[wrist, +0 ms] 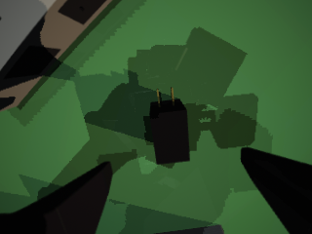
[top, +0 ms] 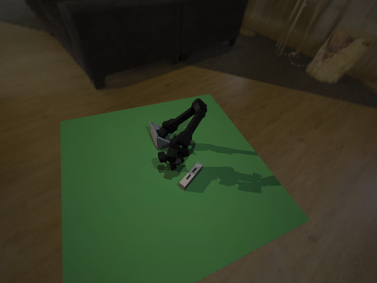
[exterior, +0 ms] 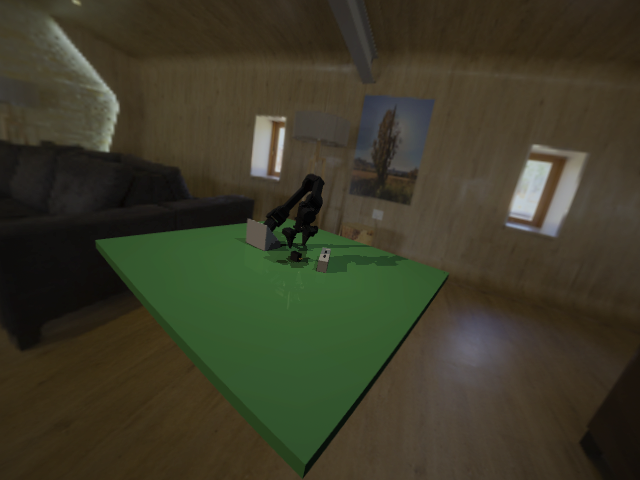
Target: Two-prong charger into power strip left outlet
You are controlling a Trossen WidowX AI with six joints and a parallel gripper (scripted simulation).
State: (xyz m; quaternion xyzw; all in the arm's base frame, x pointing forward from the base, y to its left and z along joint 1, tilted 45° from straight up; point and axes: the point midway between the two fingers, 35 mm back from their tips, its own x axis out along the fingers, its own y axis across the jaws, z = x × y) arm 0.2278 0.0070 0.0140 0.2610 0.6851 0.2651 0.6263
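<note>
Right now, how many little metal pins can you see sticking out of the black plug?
2. Both pins stick out side by side from the top end of the plug, which lies on the green table, between the open claw's two fingers in the wrist view. None seem hidden.

Table [top: 106, 213]: flat green, no pattern, w/ darker green shadow patches near the arm.
Arm [top: 188, 121]: black throughout; base [top: 155, 137] light grey.
Gripper [wrist: 177, 182]: black fingers.
Charger [wrist: 169, 132]: black body, two gold/brass prongs [wrist: 165, 96].
Strip [top: 191, 175]: pale grey-beige, black slots on top face.
Sofa [exterior: 62, 206]: dark charcoal.
Floor [top: 319, 146]: brown wood grain, plank pattern.
Walls [exterior: 206, 129]: tan wood, vertical grain.
Poster [exterior: 390, 149]: blue sky, dark tree, yellow-brown field.
Window frames [exterior: 537, 191]: brown, w/ white reveals.
</note>
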